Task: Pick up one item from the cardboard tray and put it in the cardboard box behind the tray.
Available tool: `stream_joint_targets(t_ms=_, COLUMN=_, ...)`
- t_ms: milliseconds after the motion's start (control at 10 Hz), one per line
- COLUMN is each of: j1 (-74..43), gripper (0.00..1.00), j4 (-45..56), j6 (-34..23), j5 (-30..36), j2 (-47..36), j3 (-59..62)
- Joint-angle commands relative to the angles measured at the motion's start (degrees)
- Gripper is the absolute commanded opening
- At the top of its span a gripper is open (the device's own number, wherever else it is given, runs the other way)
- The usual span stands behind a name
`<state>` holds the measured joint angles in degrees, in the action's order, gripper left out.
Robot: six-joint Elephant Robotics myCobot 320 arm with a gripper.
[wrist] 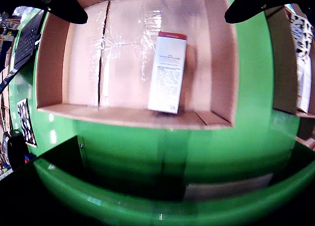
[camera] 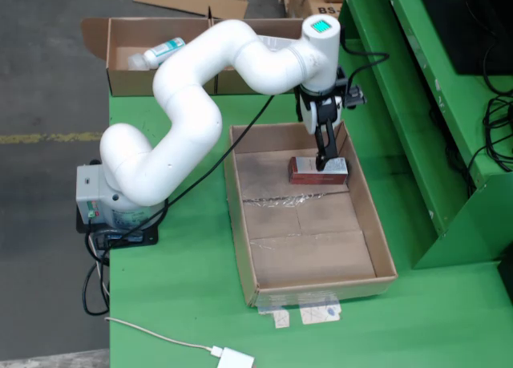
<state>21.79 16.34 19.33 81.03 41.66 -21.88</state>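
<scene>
One gripper (camera: pixel 325 161) is hung with jaws spread wide, nothing grasped, directly over the small carton (camera: pixel 318 171), apparently so it can be straddled. That carton is laid flat near the cardboard tray's (camera: pixel 240 216) far wall, nearest the cardboard box (camera: pixel 128 81) behind.

The hand (camera: pixel 324 161) hides part of the small carton (camera: pixel 317 171); its grip is unclear.

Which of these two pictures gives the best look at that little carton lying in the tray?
The gripper camera. There the small carton lies unobstructed, its white printed face and red end plain. In the fixed view the carton is small, at the far end of the cardboard tray, with the gripper partly covering it.
</scene>
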Motion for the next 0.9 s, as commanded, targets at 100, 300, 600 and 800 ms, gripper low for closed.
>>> stream_joint_targets(t_ms=100, j1=-2.3, gripper=1.0, j4=1.9, j6=-1.9, j5=1.4, j2=6.0, j3=21.9)
stream_joint_targets(t_ms=300, j1=-2.7, gripper=1.0, j4=2.7, j6=-2.3, j5=2.5, j2=7.3, j3=21.9)
stream_joint_targets(t_ms=600, j1=-3.0, gripper=1.0, j4=-6.4, j6=-3.0, j5=3.4, j2=0.5, j3=5.4)
stream_joint_targets(t_ms=800, j1=-2.9, gripper=1.0, j4=-9.4, j6=-2.9, j5=3.3, j2=-2.2, j3=-0.4)
